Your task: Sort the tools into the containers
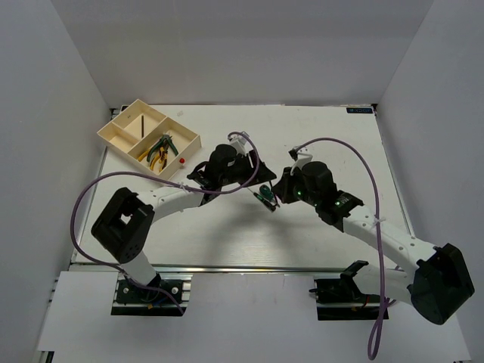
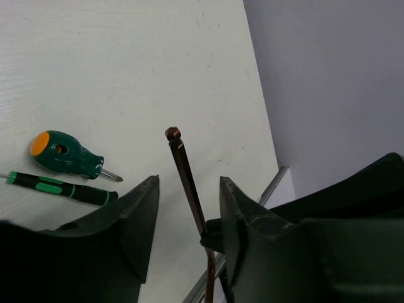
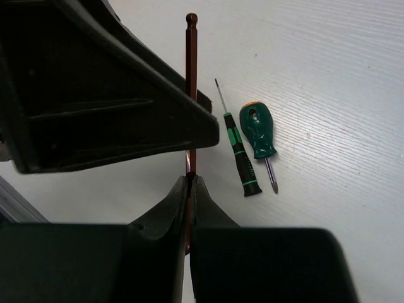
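Note:
My right gripper is shut on a dark brownish hex key and holds it above the table. My left gripper is open, with one jaw on each side of the same key, not touching it. The two grippers meet at mid-table in the top view, left and right. A stubby green screwdriver with an orange cap and a thin green-handled screwdriver lie side by side on the table below. The cream tray at the far left holds pliers and a thin dark tool.
A tiny red knob lies on the table just right of the tray. The purple cables loop over both arms. White walls close in the table on the left, back and right.

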You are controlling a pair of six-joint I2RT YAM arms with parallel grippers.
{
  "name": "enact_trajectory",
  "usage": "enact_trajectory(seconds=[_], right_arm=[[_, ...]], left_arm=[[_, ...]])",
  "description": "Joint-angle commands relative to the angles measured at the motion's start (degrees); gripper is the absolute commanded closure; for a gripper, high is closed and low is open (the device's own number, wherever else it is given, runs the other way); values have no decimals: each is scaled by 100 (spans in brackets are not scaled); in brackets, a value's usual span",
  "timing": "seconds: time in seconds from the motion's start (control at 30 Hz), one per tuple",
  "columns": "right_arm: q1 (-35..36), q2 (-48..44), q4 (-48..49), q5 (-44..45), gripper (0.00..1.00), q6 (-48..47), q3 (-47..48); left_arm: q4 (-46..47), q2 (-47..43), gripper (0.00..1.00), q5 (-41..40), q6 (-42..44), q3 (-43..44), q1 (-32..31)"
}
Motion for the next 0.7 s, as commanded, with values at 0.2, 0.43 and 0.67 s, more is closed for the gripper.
enact_trajectory(seconds=[0.2, 0.43, 0.67], right_arm=[[19, 144, 556, -271, 100, -88, 354], [10, 145, 372, -61, 65, -106, 399], [-7, -329, 135, 554, 47, -203, 65]], left_arm=[[441, 86, 97, 76, -82, 104, -23], [257, -115, 100, -345, 22, -63, 100], [-938, -81, 100, -961, 875, 727, 573]])
